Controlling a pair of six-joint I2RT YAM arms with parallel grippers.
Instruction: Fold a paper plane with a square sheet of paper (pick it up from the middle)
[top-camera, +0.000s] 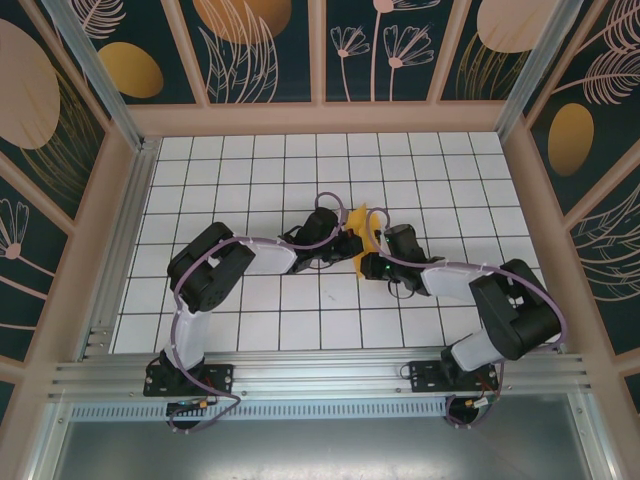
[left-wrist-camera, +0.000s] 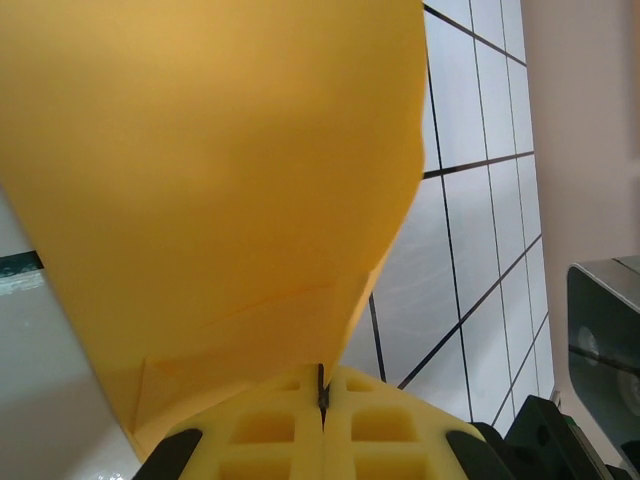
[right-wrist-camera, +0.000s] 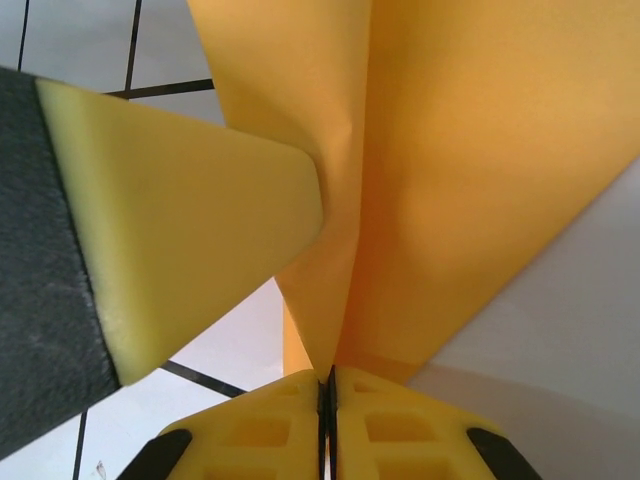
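Square sheet of paper (top-camera: 366, 225), part-folded, stands above mid-tabletop (top-camera: 250, 170) between the two arms. Left gripper (left-wrist-camera: 322, 385) and right gripper (right-wrist-camera: 326, 380) each pinch it, jaws pressed together. The sheet extends straight ahead of both, with the crease running away from the right gripper

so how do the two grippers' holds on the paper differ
Left gripper reaches the paper from the left, right gripper from the right. At the left gripper the paper bulges in one broad curve; at the right gripper it enters as a sharp fold. Both are shut on it.
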